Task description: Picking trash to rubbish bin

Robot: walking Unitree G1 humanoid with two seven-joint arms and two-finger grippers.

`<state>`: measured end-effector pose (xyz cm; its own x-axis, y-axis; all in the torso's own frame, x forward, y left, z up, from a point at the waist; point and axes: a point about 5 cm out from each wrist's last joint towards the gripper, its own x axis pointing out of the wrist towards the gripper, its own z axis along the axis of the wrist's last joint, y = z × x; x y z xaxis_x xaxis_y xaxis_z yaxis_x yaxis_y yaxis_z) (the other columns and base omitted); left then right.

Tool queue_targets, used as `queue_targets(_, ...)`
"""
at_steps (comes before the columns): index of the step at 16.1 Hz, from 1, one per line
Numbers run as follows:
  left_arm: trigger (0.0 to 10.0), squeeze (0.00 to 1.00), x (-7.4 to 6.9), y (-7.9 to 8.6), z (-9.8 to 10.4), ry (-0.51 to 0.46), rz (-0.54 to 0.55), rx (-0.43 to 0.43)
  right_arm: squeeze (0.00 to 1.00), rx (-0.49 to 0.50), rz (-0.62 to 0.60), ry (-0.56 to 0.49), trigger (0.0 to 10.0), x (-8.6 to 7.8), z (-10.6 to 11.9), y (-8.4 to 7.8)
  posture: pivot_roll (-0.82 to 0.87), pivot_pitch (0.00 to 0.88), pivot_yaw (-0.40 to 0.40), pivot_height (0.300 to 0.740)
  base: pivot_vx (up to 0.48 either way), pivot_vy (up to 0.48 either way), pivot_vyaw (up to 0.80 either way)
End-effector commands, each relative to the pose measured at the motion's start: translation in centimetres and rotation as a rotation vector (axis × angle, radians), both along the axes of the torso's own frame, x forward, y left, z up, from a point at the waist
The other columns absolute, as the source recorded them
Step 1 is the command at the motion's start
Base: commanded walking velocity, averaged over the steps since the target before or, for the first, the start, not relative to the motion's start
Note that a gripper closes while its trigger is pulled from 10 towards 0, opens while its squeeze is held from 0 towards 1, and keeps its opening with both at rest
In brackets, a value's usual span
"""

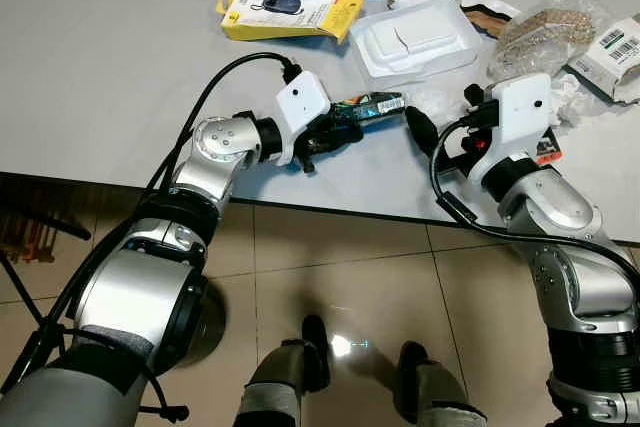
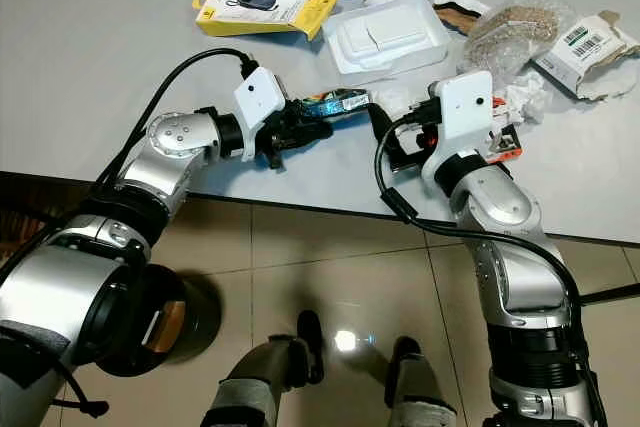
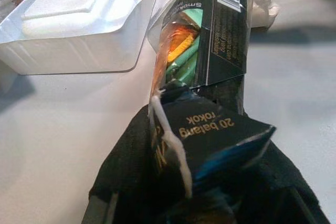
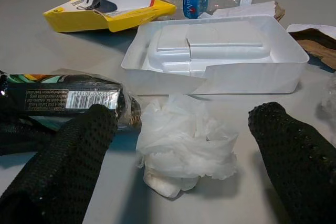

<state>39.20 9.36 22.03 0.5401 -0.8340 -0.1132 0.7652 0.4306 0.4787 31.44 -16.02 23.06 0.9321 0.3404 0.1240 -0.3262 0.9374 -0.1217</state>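
Left claw (image 1: pixel 345 130) is clamped on the cigarette pack (image 1: pixel 372 107) at the table (image 1: pixel 120 67) edge; I'd lift it straight up before swinging toward the bin (image 2: pixel 160 322) on the floor beneath that arm. Right claw (image 4: pixel 184 145) hangs open with a tissue wad (image 4: pixel 184 153) between its fingers. Its wrist cam shows the wad clearly, while the head views barely do.

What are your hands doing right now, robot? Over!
Left gripper shut on cigarette pack. Right gripper open around crumpled tissue on table. White tray close behind.
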Motion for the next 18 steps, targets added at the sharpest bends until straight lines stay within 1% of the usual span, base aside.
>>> queue_targets(1, 0.0, 0.0, -0.2, 0.3, -0.6, 0.006, 0.009, -0.013, 0.0, 0.012, 0.006, 0.001, 10.0, -0.1, 0.0, 0.3, 0.04, 0.354, 0.158, 0.74, 0.0, 0.0, 0.0)
queue_targets(2, 0.0, 0.0, -0.2, 0.3, -0.6, 0.005, 0.009, -0.017, 0.0, 0.012, 0.007, 0.001, 10.0, -0.1, 0.0, 0.3, 0.04, 0.351, 0.159, 0.74, 0.0, 0.0, 0.0)
queue_targets(3, 10.0, 0.0, -0.2, 0.4, -0.4, -0.005, 0.013, -0.034, 0.0, 0.014, 0.006, 0.001, 10.0, -0.1, 0.0, 0.3, 0.04, 0.35, 0.161, 0.74, 0.0, 0.0, 0.0)
queue_targets(6, 10.0, 0.0, -0.4, 0.3, -0.3, -0.024, 0.016, -0.095, 0.0, 0.021, 0.001, -0.002, 10.0, -0.1, 0.0, 0.4, 0.04, 0.344, 0.162, 0.74, 0.0, 0.0, 0.0)
queue_targets(8, 10.0, 0.0, -0.9, 0.3, 0.2, -0.081, 0.028, -0.208, 0.0, 0.035, -0.008, -0.007, 10.0, -0.2, -0.1, 0.4, 0.03, 0.325, 0.166, 0.74, 0.0, 0.0, 0.0)
queue_targets(9, 10.0, 0.0, -1.1, 0.2, 0.4, -0.093, 0.027, -0.238, 0.0, 0.038, -0.01, -0.008, 10.0, -0.2, 0.0, 0.4, 0.04, 0.322, 0.166, 0.74, 0.0, 0.0, 0.0)
queue_targets(11, 10.0, 0.0, -1.6, 0.2, 1.7, -0.151, 0.059, -0.364, 0.0, 0.05, -0.025, -0.017, 10.0, -0.1, 0.1, 0.3, 0.04, 0.311, 0.166, 0.74, 0.0, 0.0, 0.0)
queue_targets(12, 10.0, 0.0, -2.0, 0.6, 3.2, -0.218, 0.133, -0.489, 0.0, 0.065, -0.036, -0.035, 10.0, 0.1, 0.3, 0.2, 0.05, 0.307, 0.165, 0.74, 0.0, 0.0, 0.0)
queue_targets(13, 10.0, 0.0, -2.3, 1.0, 4.0, -0.254, 0.196, -0.565, 0.0, 0.086, -0.046, -0.058, 10.0, 0.2, 0.8, 0.2, 0.05, 0.298, 0.16, 0.74, 0.0, 0.0, 0.0)
queue_targets(15, 10.0, 0.0, -3.0, 1.5, 4.6, -0.287, 0.267, -0.636, 0.0, 0.111, -0.057, -0.09, 10.0, 0.4, 1.4, 0.1, 0.06, 0.289, 0.159, 0.74, 0.0, 0.0, 0.0)
queue_targets(18, 10.0, 0.0, -3.9, 1.9, 3.7, -0.292, 0.41, -0.687, 0.0, 0.124, -0.114, -0.13, 10.0, 0.6, 1.7, -0.2, 0.05, 0.27, 0.155, 0.74, 0.0, 0.0, 0.0)
